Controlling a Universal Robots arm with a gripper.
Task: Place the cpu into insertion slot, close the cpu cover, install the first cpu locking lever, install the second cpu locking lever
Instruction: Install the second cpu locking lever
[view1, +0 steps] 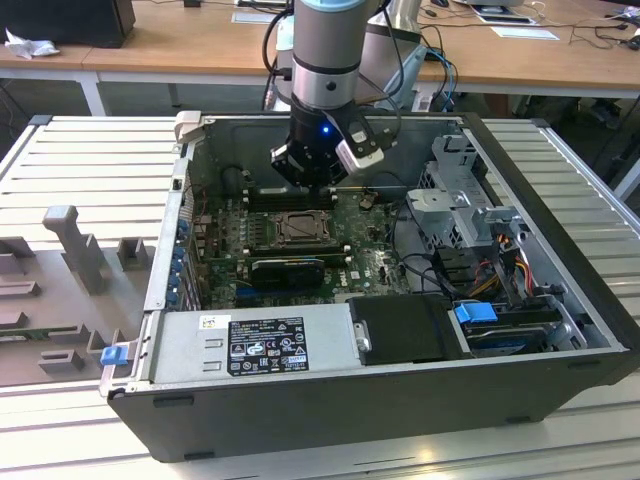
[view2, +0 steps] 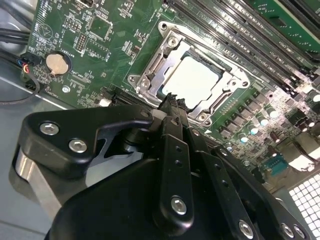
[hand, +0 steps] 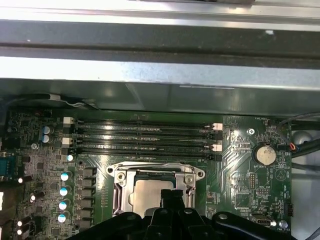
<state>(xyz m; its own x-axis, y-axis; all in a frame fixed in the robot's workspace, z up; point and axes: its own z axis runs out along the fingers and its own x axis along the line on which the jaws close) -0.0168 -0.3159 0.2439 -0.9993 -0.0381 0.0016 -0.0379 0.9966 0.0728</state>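
The cpu (view2: 192, 80) is a pale square chip lying flat in the insertion slot (view1: 297, 228) on the green board. The silvery cpu cover (view2: 150, 70) lies down around it as a frame, with the chip showing through its cut-out. In the first wrist view the cpu (hand: 150, 197) and the cpu cover (hand: 122, 182) sit just beyond my fingertips. My gripper (view2: 170, 102) is shut, its narrow black tips pressed together at the slot's edge with nothing seen between them. In the exterior view the gripper (view1: 318, 185) hangs just above the slot's far side.
Long black memory slots (hand: 145, 135) run beside the socket, toward the case wall (hand: 150, 75). A coin battery (view2: 56, 63) sits on the board. The grey power supply (view1: 250, 345), a drive cage (view1: 470, 200) and loose cables (view1: 490, 270) crowd the case's other sides.
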